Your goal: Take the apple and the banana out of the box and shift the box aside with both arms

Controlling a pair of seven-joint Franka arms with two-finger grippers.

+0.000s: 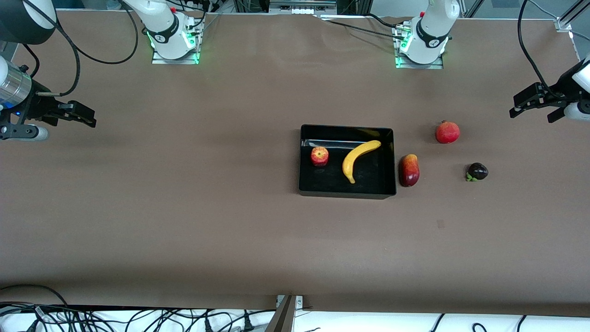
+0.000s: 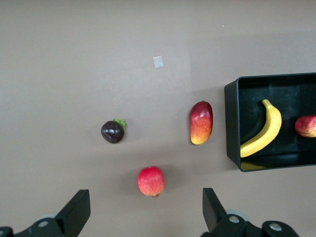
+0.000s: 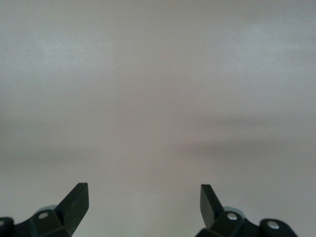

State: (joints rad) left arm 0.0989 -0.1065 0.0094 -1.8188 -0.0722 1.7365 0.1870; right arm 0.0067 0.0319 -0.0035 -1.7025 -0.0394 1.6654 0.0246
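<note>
The bench point(image 1: 184, 221) carried a plain matt brown covering, smooth and unmarked except for one small pale square patch point(image 2: 158, 61) on the bare surface near the mango point(image 2: 201, 122). Along the bench edge nearest the front camera ran a white strip littered with loose black cables point(image 1: 138, 318). Each arm base stood on a metal plate lit by green indicator lamps. No brand, label or legible writing could be made out on any item.

The left gripper point(image 1: 537, 105) hung over the left arm's end of the bench, its jaws spread wide and holding nothing. The pomegranate point(image 2: 151, 180) lay closest to it, between the jaw tips in the left wrist view; the mangosteen point(image 2: 113, 131) and the mango lay farther out, all three apart from one another.

The box point(image 1: 346, 190) rested past the mango from that gripper, the mango just beside its wall. Inside the box lay the banana point(image 1: 358, 158) and the apple point(image 1: 319, 156), apart from each other, the banana closer to the left gripper.

The right gripper point(image 1: 78, 115) hung over the right arm's end of the bench, well apart from the box, jaws wide open and empty, with only bare covering below it.
</note>
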